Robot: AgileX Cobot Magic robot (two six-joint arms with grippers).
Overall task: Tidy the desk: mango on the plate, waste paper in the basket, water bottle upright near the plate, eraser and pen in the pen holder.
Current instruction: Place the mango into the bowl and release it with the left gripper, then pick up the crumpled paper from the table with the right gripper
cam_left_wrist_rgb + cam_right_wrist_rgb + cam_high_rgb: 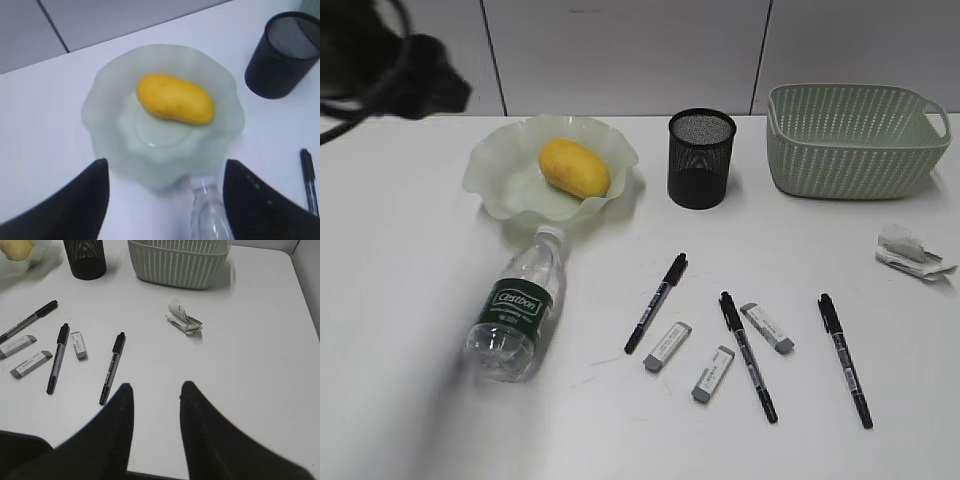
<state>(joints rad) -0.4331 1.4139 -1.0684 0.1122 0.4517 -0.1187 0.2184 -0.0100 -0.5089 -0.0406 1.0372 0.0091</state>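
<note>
Left gripper hangs with its jaws spread wide, both dark fingers poking up from the bottom of the wrist view, above the near rim of the plate. Right gripper is parted too, a narrower gap, away from that plate.

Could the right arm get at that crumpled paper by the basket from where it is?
Probably yes. The right gripper is open above bare desk, and nothing lies between it and the waste paper.
</note>
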